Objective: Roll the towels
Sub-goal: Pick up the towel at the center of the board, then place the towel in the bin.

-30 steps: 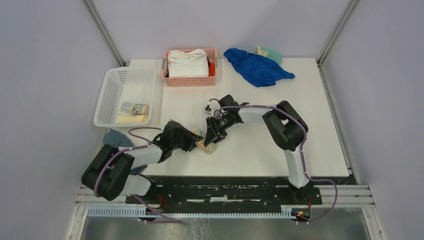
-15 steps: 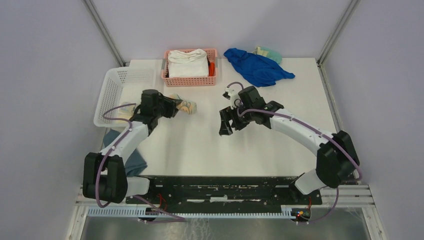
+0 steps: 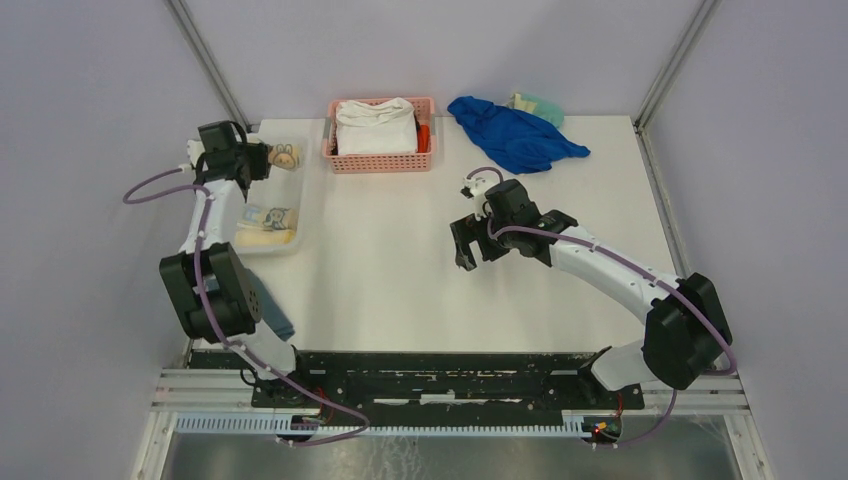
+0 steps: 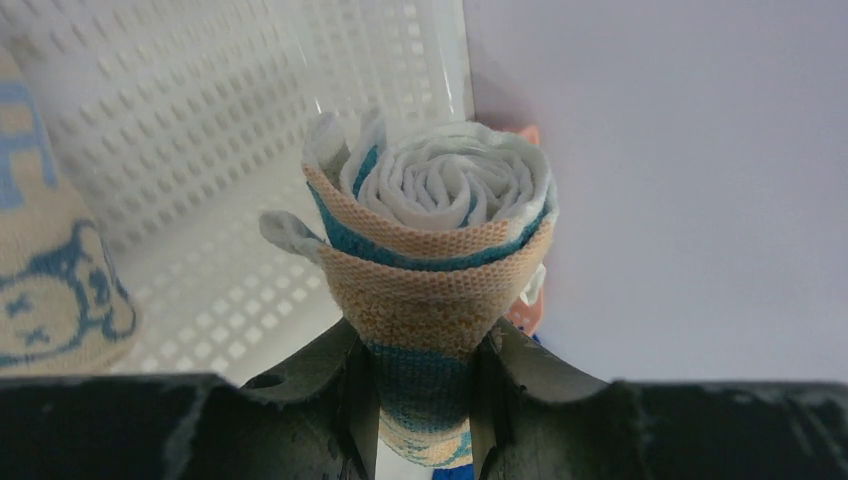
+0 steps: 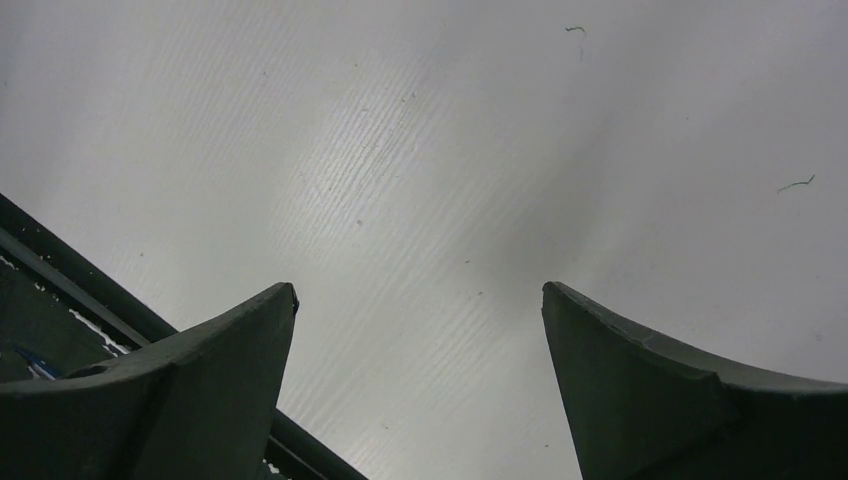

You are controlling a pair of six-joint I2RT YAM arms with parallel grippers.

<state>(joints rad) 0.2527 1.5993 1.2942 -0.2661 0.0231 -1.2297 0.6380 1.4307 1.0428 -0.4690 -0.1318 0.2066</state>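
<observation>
3 rolled towels: beige-orange terry roll w/ blue stripes [image 4: 430,240] sits pinched btwn fingers of L gripper [image 3: 263,158], up over far end of white perforated plastic basket [image 3: 222,165]. The 2 others lie inside, nearer its front end: pale roll w/ blue rabbit face [image 3: 268,214] just beside plain yellow roll [image 3: 265,237]. 2 baskets: 2nd is a pink plastic basket [image 3: 380,162] w/ thick white folded cloth [image 3: 375,125]. R gripper [image 5: 418,290], fingers spread wide, hovers over white tabletop [image 3: 400,290], open surface from there to near edge.

— How many rolled towels [image 3: 266,215]?
— Three. Baskets, two: a white basket [image 3: 303,195] and a pink basket [image 3: 380,162].
— Loose cloths?
— Three: a blue cloth [image 3: 515,135], a green cloth [image 3: 538,104], a dark cloth [image 3: 277,320]. Arms, two.
</observation>
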